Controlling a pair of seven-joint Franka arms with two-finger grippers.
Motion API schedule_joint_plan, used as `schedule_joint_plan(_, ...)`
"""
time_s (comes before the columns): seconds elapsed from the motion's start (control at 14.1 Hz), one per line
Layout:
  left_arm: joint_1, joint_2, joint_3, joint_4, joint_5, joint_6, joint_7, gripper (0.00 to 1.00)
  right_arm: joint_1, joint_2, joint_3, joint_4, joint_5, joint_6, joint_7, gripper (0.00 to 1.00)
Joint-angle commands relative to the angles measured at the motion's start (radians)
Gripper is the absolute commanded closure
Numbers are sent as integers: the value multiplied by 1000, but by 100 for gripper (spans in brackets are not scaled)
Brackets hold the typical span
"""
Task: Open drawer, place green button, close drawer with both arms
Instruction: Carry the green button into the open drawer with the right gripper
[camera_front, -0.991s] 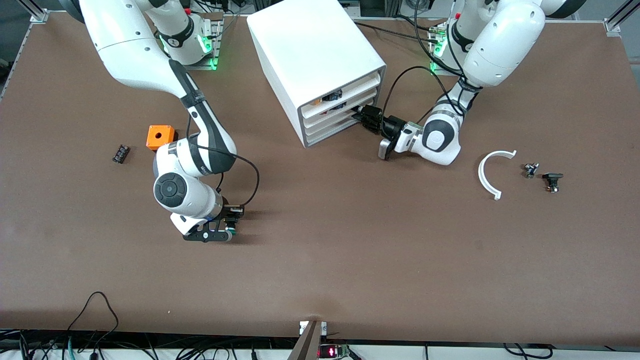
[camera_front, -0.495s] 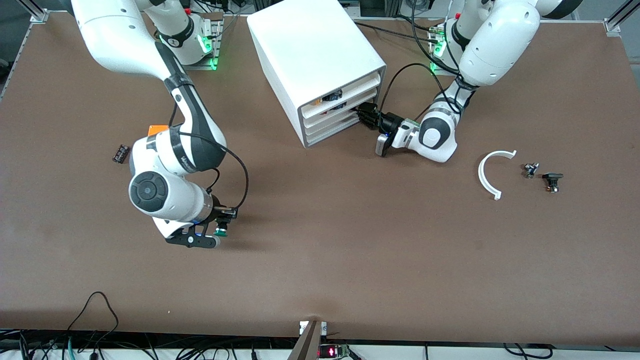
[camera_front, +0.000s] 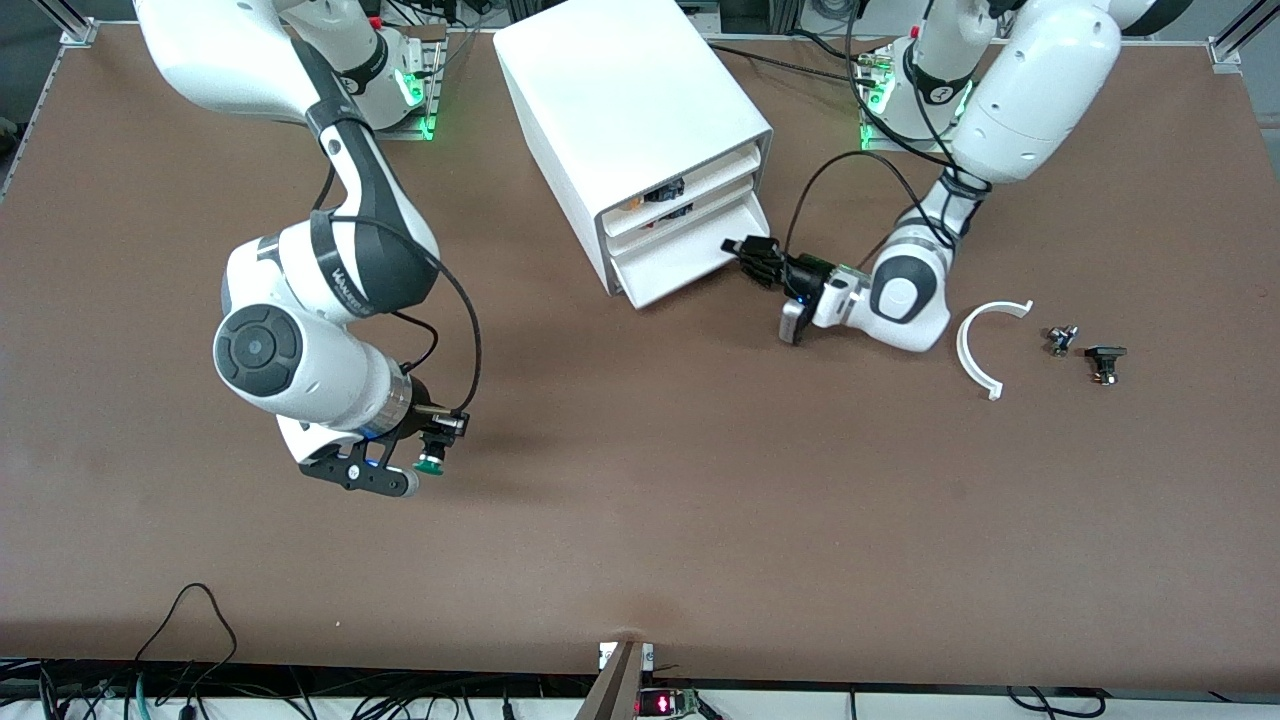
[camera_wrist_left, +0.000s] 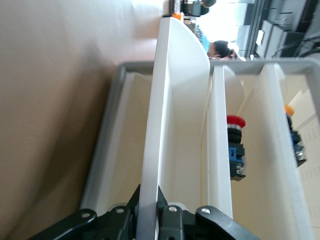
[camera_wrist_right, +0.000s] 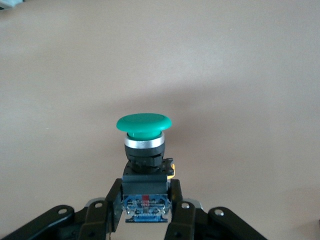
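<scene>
The white cabinet (camera_front: 620, 100) stands at the middle of the table near the bases. One of its lower drawers (camera_front: 690, 262) is pulled partly out. My left gripper (camera_front: 745, 252) is shut on the drawer's front lip (camera_wrist_left: 175, 100); in the left wrist view the gripper (camera_wrist_left: 149, 210) pinches the thin white lip, and the drawer shows no parts inside. My right gripper (camera_front: 432, 462) is shut on the button's black body and holds it up over bare tabletop toward the right arm's end. The green cap (camera_wrist_right: 144, 124) points away from the right gripper (camera_wrist_right: 145, 210).
The upper drawers hold other parts, among them a red-capped button (camera_wrist_left: 235, 122). A white curved piece (camera_front: 985, 345) and two small dark parts (camera_front: 1062, 340) (camera_front: 1105, 362) lie toward the left arm's end. The right arm's elbow (camera_front: 260, 350) covers the tabletop under it.
The left gripper has pulled the drawer out of the cabinet. The right arm has risen and shifted toward its own end of the table with the button in its grip.
</scene>
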Motion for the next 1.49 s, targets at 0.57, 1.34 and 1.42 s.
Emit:
schedule_joint_plan(0.57,81,12,1,173,151,-5,-196,1,229,-62,-5,88,-1,6,596,100)
schedule_joint_plan(1.34,124,-175,4,421,555,-173,-723,0,466,50,-3,76,7,201,1271,100)
schedule_joint_plan(1.42,124,-184,2,476,624,-218,-807,0,480,62,-3,59,7,201,1294,100)
